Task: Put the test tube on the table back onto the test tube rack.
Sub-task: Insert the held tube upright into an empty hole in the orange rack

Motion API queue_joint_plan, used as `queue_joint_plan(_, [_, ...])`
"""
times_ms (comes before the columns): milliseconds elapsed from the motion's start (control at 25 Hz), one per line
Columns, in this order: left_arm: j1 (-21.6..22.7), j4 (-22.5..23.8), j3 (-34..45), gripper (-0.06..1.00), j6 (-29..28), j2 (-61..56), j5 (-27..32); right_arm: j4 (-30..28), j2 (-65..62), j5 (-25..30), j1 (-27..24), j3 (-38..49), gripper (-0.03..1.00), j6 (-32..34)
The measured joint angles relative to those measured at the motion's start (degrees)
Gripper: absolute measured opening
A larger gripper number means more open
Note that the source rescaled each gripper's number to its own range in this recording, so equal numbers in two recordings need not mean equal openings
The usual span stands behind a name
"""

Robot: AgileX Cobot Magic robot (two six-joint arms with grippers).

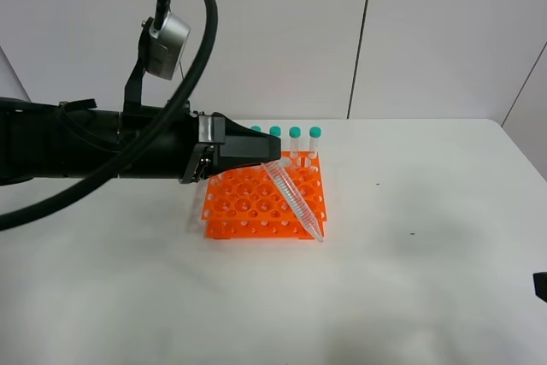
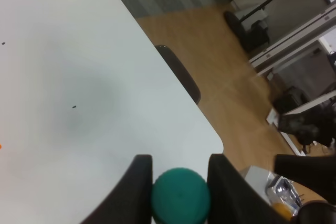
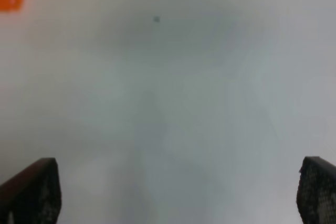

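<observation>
- Left gripper (image 1: pixel 267 160): reaches from the left over the test tube rack, with its fingers (image 2: pixel 137 187) clamped on either side of the teal cap (image 2: pixel 181 196)
- Test tube (image 1: pixel 297 203): held by its capped end, tilted, pointed tip sloping down towards the rack's front right corner; not in any hole, and no view shows how high the tip is above the rack
- Test tube rack (image 1: pixel 248 198): orange, on the table under the gripper; most holes in view are empty
- Other tubes (image 1: pixel 295 138): four teal-capped ones upright in the back row; any others are hidden by the arm
- Table (image 1: pixel 427 237): white; no loose tube seen lying on it
- Right gripper (image 3: pixel 178 165): fingers wide apart, holding nothing, over bare table well to the right of the rack
- Progress, as judged: pick-up done and tube carried to the rack; left to do are righting the tube, lining its tip up with an empty hole, lowering it in and letting go
</observation>
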Motion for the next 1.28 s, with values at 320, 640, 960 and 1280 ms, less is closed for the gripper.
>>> queue_joint_plan(320, [0.00, 0.00, 0.00, 0.00, 0.00, 0.00, 0.61, 0.40, -10.22, 0.05, 0.00, 0.06, 1.00, 0.00])
queue_joint_plan(640, [0.00, 0.00, 0.00, 0.00, 0.00, 0.00, 0.80, 0.55, -10.51, 0.23, -4.71, 0.11, 1.00, 0.00])
queue_joint_plan(960, [0.00, 0.00, 0.00, 0.00, 0.00, 0.00, 0.84, 0.57, -14.92, 0.23, -3.54, 0.17, 1.00, 0.00])
queue_joint_plan(1280, [0.00, 0.00, 0.00, 0.00, 0.00, 0.00, 0.84, 0.63, -20.89, 0.32, -3.54, 0.17, 1.00, 0.00])
